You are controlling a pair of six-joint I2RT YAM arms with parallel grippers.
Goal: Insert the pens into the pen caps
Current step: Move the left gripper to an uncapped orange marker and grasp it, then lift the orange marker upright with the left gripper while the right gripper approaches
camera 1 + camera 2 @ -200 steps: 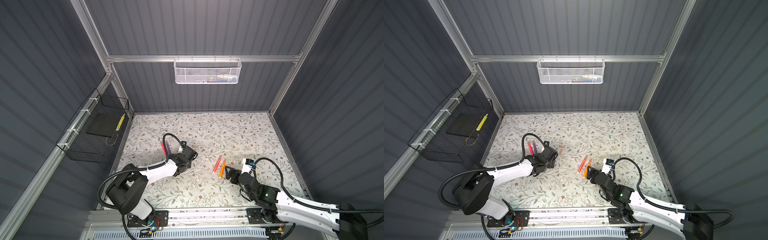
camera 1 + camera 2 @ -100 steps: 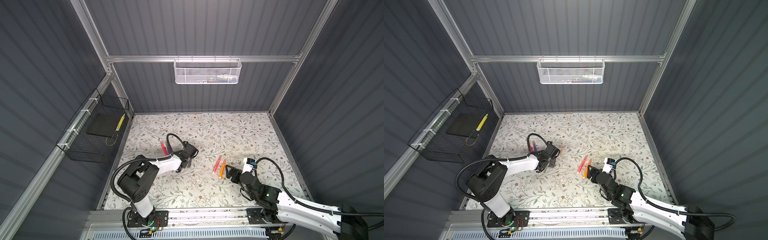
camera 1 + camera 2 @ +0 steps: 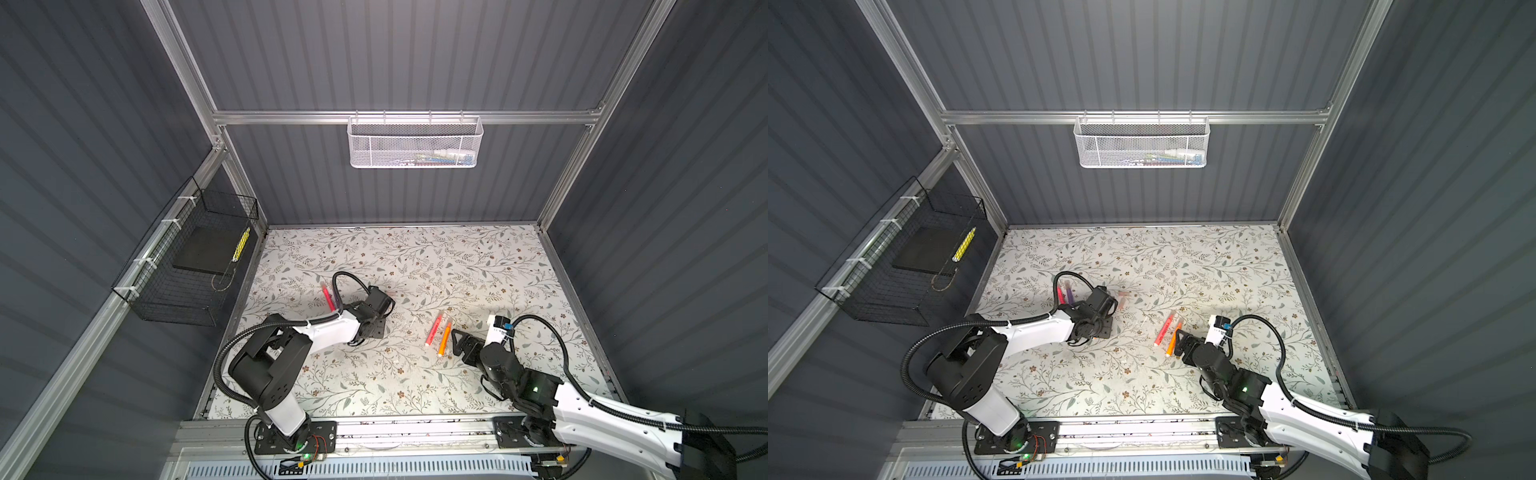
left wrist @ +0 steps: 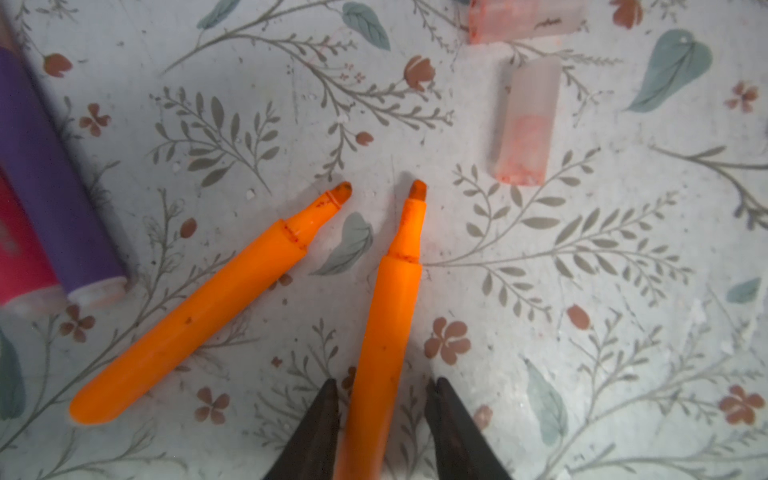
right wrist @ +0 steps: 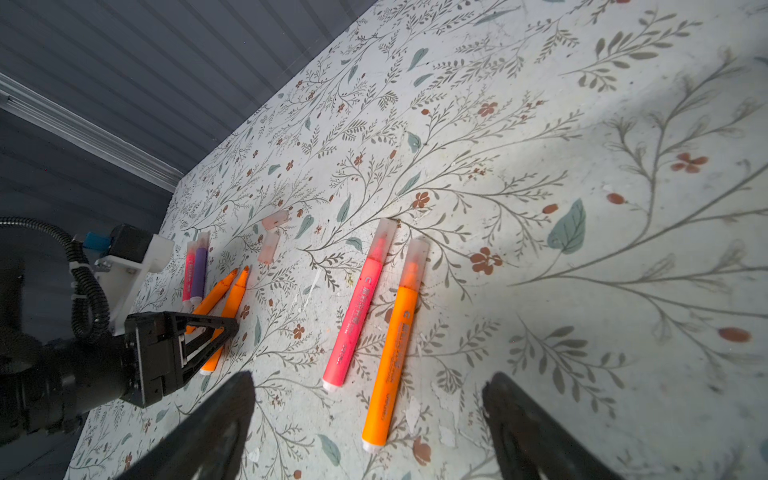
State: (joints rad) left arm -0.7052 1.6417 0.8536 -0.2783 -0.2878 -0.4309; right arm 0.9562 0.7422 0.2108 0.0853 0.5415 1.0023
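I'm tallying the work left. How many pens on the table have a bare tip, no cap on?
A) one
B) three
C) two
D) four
C: only the orange pen straddled by the left gripper and its orange neighbour show bare tips; the purple pen, pink pens and third orange pen wear caps.

Floral table (image 3: 478,266), six pens (image 5: 357,307) – two uncapped, two loose caps (image 4: 525,120)
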